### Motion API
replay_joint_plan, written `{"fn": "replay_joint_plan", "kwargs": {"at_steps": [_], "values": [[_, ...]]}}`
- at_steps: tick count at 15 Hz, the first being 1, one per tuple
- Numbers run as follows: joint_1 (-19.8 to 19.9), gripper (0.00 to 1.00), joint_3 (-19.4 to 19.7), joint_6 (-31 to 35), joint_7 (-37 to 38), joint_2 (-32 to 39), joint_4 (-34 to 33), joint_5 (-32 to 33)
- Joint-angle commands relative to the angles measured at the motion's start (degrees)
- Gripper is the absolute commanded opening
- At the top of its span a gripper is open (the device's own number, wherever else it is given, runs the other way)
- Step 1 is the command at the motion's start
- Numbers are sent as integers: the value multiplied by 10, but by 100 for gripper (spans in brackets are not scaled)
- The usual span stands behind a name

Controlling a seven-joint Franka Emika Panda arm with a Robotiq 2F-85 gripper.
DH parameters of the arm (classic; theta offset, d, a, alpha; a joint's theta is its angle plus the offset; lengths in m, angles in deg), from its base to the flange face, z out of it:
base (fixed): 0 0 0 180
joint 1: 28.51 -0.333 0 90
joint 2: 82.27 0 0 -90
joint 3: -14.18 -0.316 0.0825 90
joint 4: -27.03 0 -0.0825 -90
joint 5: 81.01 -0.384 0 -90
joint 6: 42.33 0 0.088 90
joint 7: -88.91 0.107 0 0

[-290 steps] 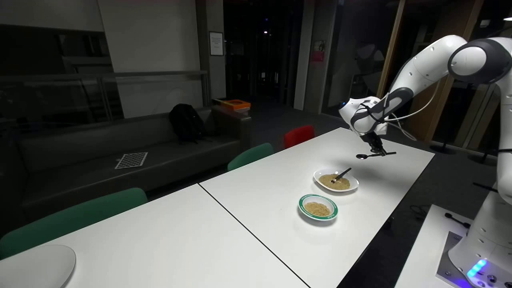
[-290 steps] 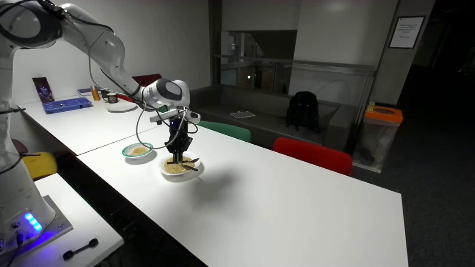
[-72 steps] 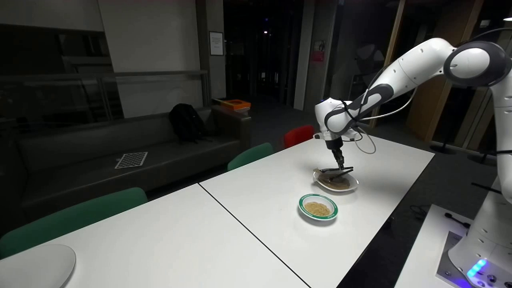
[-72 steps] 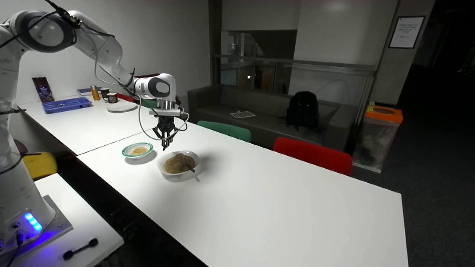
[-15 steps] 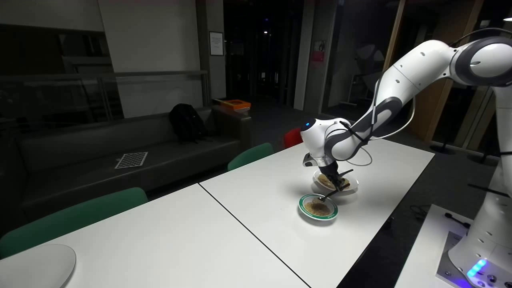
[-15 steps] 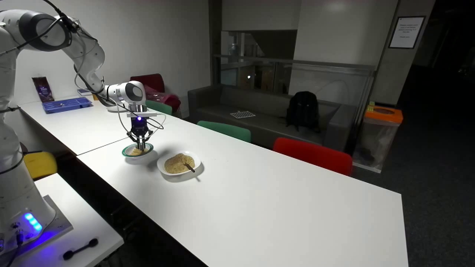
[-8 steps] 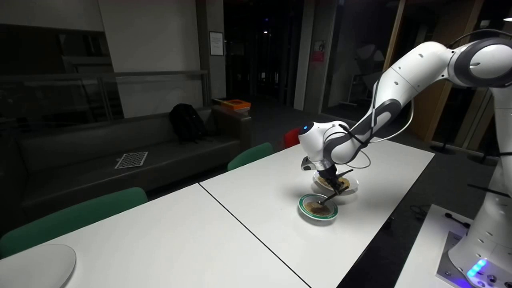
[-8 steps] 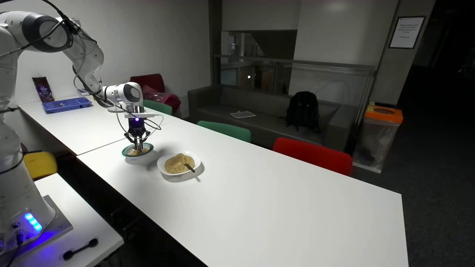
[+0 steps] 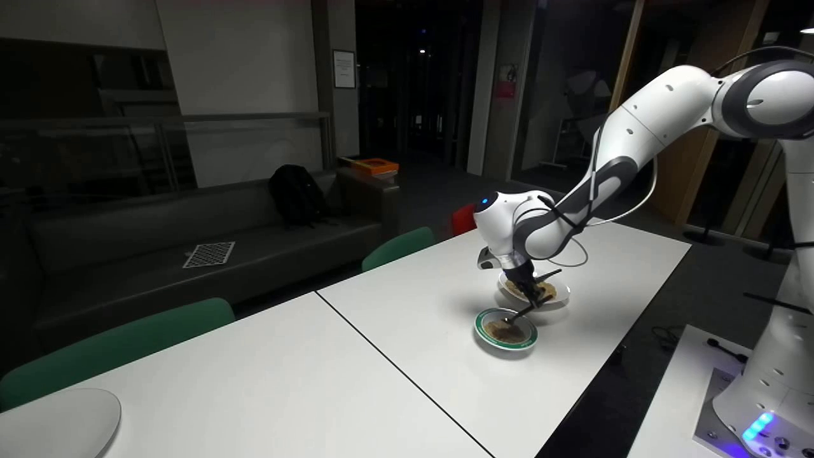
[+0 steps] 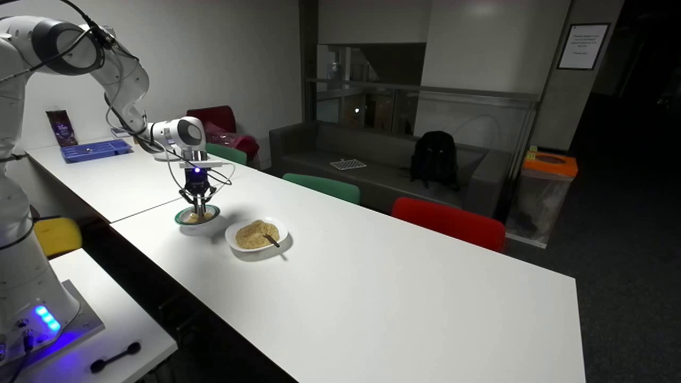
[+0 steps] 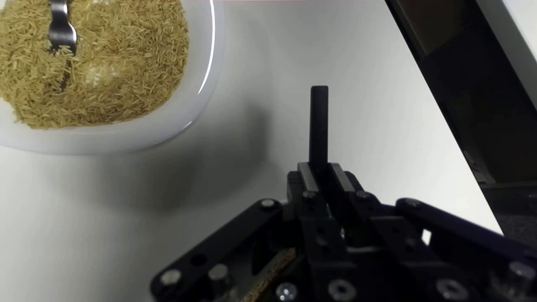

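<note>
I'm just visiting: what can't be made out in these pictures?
The spoon: head hidden behind the gripper in the wrist view.
The fork: handle cut off by the wrist view's top edge.
The framed sign: wording too small in both exterior views.
The pale plate: partly cut off by an exterior view's left edge.

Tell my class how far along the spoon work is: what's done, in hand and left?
Looks done: the gripper is shut on the spoon, and rice lies in the bowl. In hand: the spoon's head appears to be within the bowl; whether it touches the rice is unclear. Left, probably: setting down the spoon, not yet released. The plate also holds rice, with a fork in it.
</note>
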Motion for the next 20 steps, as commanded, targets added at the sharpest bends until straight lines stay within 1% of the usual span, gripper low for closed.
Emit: {"fn": "replay_joint_plan", "kwargs": {"at_steps": [1,8,20], "values": [[4,3,-1,-14,-4,-11,-5,-5],[9,3,1,-19,-6,-14,-6,-10],[9,3,0,-97,-4,5,-36,-36]]}}
